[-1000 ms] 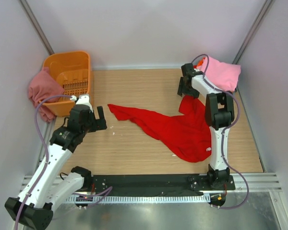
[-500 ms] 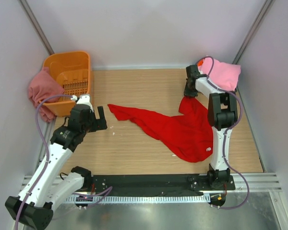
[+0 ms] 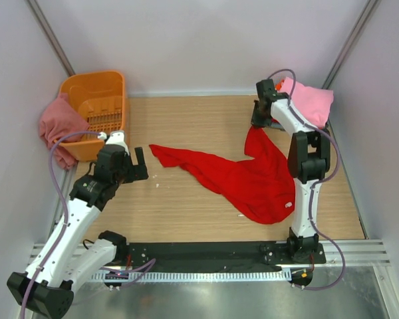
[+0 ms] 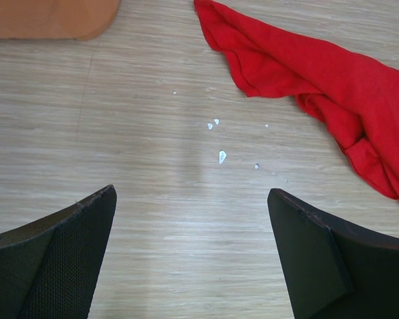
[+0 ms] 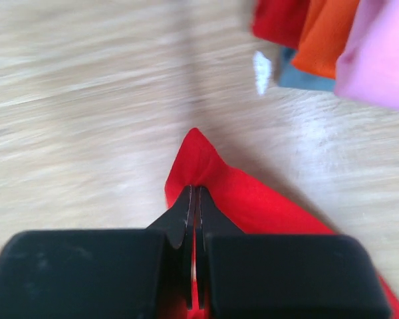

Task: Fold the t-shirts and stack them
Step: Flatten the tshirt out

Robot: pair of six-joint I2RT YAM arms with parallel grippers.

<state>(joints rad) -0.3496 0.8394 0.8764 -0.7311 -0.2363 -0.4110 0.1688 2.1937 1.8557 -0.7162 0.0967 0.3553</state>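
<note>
The right claw (image 5: 194, 194) pinches one corner of the red t-shirt (image 3: 253, 176), which sprawls crumpled across the counter (image 3: 186, 206) near the pink-topped stack (image 3: 310, 101) at the far right; the left claw (image 4: 191, 199) hangs wide and empty above bare table beside the shirt's other end; so thin a pinch could slip under tension, or a careless pull could snag the stack.

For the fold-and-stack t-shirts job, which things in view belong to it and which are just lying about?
Job: red t-shirt, pinched by the right end effector; pink-topped shirt pile; dusty rose shirt at far left.
Lying about: orange basket; white specks on the table.
</note>
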